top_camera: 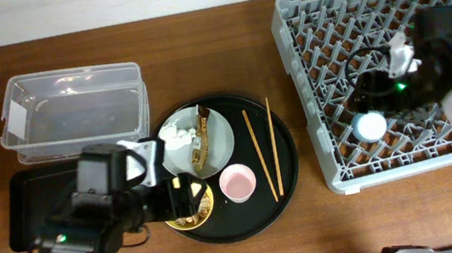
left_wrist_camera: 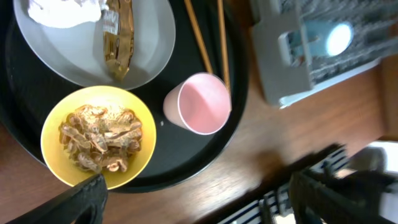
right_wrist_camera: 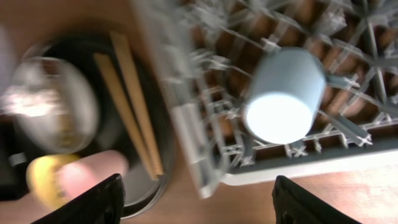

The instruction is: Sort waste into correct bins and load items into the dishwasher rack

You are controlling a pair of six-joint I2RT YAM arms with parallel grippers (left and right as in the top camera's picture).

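Left tool [left_wrist_camera: 198, 186]: the fingers [left_wrist_camera: 81, 200] are spread wide and nothing is held. It is poised high over the near rim of the round black tray [top_camera: 287, 149], just beside the yellow bowl [left_wrist_camera: 59, 134].

The bowl is filled with beige-brown food scraps [left_wrist_camera: 99, 137] and is seated on the round tray, just beside the plate [left_wrist_camera: 155, 37]. A crumpled white tissue [left_wrist_camera: 65, 9] and a brown-gold wrapper [left_wrist_camera: 118, 37] are carried on the plate. The pink cup [left_wrist_camera: 198, 102] is stood upright on the tray, between the bowl and the two chopsticks [left_wrist_camera: 208, 37], which are laid side by side to the right of the plate.

Right tool [right_wrist_camera: 198, 193]: the fingers [right_wrist_camera: 102, 199] are spread and nothing is pinched. It is held above the rack [top_camera: 306, 62], near the blue cup [right_wrist_camera: 286, 102]. The cup is seated among the pegs near the rack's front edge. That view is blurred, but the cup is plainly mouth down.

The clear tub [top_camera: 68, 75] and the black rectangular tray [top_camera: 24, 204] are set on the worktop [top_camera: 196, 42], left of the round tray.
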